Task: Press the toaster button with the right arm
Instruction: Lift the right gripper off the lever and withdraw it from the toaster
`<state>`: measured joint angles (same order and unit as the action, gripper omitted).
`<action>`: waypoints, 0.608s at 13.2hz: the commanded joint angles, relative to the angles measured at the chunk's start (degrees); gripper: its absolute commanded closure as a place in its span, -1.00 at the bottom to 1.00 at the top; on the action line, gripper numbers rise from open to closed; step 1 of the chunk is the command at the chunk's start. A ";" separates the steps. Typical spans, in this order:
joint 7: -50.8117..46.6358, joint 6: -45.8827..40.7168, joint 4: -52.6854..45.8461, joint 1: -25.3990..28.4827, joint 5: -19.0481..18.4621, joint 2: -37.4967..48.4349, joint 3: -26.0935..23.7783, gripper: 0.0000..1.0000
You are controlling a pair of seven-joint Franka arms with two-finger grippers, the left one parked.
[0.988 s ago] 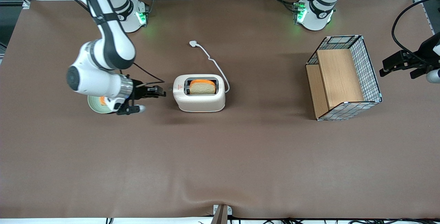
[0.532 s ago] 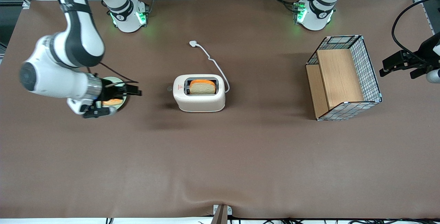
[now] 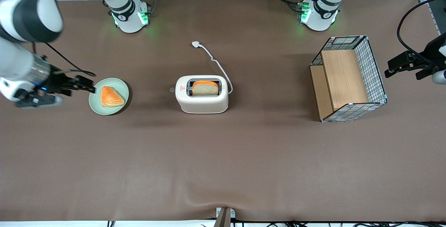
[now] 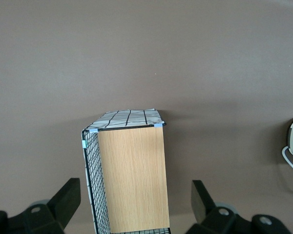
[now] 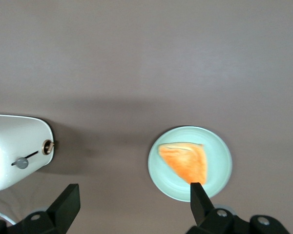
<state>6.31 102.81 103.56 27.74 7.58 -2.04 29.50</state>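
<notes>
1. One arm is at work: the right arm point(image 3: 21, 46) hangs over the working arm's end of the surface point(image 3: 223, 164), and its gripper point(image 3: 82, 85) hovers just beside the rim of a pale green plate point(image 3: 95, 106), fingers point(image 5: 68, 202) spread wide and holding nothing.
2. The toaster point(image 3: 202, 104) stands near the middle of the surface, well apart from the gripper, with the plate between them.
3. The toaster button point(image 5: 22, 163) shows in the right wrist view as a small grey knob at the end of a dark slit on the toaster's narrow end wall, the wall that faces the plate.
4. A round brownish dial point(image 5: 48, 146) sits close beside the knob on that same wall, so I'd judge the approach needs care to land on the grey knob alone.
5. To do it well, I'd bring the fingers together first, line one tip up above the knob, then push along the slit, since a light toaster may slide under a sideways shove.
6. The toaster is a smooth cream-white box with rounded corners, a slice of bread point(image 3: 205, 88) standing in its dark slot, and a white cord point(image 3: 217, 65) trailing to a plug point(image 3: 195, 44).
7. A triangular orange pastry point(image 3: 111, 97) lies on the matte plate; the brown surface looks soft, like cloth.
8. Toward the parked arm's end stands a wire-mesh basket point(image 3: 374, 70) with wooden panels.
</notes>
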 commanded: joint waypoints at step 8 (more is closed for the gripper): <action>-0.95 -14.38 -16.62 -29.22 -5.91 0.55 -26.24 -1.00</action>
<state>5.86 91.88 91.36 2.56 3.11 -0.06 6.56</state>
